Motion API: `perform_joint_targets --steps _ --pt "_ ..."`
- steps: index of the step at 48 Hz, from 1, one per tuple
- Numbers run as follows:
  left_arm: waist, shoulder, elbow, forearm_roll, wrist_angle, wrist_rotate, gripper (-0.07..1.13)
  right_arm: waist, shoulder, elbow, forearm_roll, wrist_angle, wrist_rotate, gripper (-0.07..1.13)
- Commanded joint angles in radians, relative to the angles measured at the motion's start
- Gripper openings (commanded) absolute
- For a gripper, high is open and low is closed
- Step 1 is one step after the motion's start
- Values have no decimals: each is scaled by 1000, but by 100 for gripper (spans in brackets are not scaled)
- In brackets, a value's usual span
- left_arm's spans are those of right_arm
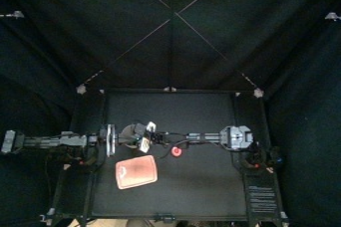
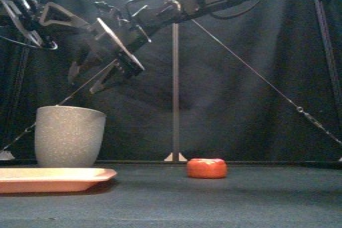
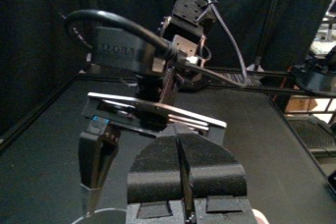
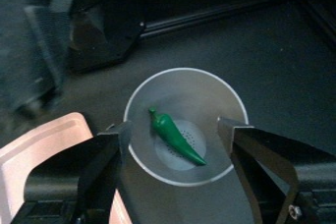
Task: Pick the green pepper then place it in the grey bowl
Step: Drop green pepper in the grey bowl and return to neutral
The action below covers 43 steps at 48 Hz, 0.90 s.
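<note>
Right pincer (image 4: 171, 130) hangs spread wide above the round, grey speckled cup (image 4: 184, 83). Inside the cup, on its floor, lies the green pepper (image 4: 176, 138), slim, curved and pointed. Left pincer (image 3: 184, 147) is empty, its jaws pressed together. A flat pink tray (image 2: 54, 179) sits near the cup, and a squat red toy (image 2: 206, 168) stands apart.

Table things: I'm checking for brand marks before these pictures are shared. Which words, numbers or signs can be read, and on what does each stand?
No text can be read.
grey cup: no print shows.
green pepper, lying in the cup: no print.
pink tray: no print.
red toy: no print.
right arm: faint pale marks near its gripper, too blurred to read.
</note>
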<state>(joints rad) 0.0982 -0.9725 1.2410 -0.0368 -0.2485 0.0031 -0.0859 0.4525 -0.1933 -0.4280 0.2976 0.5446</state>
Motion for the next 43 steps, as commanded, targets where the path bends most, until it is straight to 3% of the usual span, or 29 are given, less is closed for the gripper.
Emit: perform_joint_targets --steps 1,27,43 --pt "8 3 -9 2 -8 3 6 0 -98 54 9 -71 2 101" --pt "44 3 3 -2 -6 0 6 2 -324 476 112 -445 -2 101" --pt "51 2 9 0 -6 2 6 -2 -472 686 100 -503 -8 101"
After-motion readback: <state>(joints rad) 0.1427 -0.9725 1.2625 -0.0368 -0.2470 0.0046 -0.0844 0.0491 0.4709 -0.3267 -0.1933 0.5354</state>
